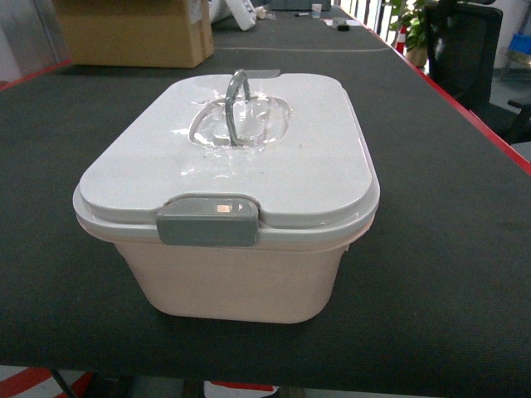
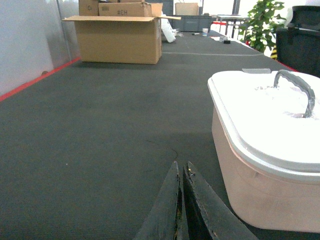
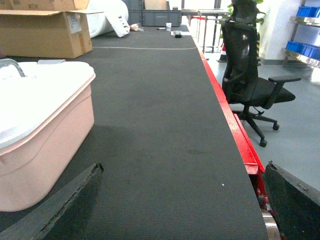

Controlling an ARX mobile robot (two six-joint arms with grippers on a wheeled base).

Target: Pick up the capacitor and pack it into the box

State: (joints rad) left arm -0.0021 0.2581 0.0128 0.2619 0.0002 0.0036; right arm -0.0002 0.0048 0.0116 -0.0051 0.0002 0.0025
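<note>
A pale pink box [image 1: 241, 278] stands in the middle of the dark mat, closed by a white lid [image 1: 307, 178] with a grey handle [image 1: 238, 99] and a grey front latch [image 1: 207, 220]. The box also shows at the right of the left wrist view [image 2: 255, 190] and at the left of the right wrist view [image 3: 45, 145]. My left gripper [image 2: 182, 167] hangs low over the mat left of the box, shut with nothing between its fingers. To the right of the box, my right gripper [image 3: 182, 170] is open and empty over the mat. No capacitor is in view. Neither gripper shows in the head view.
An open cardboard carton [image 2: 117, 37] stands at the far left of the table. A red strip [image 3: 235, 130] marks the table's right edge, and a black office chair [image 3: 250, 80] stands beyond it. A potted plant [image 2: 262, 22] is at the far right.
</note>
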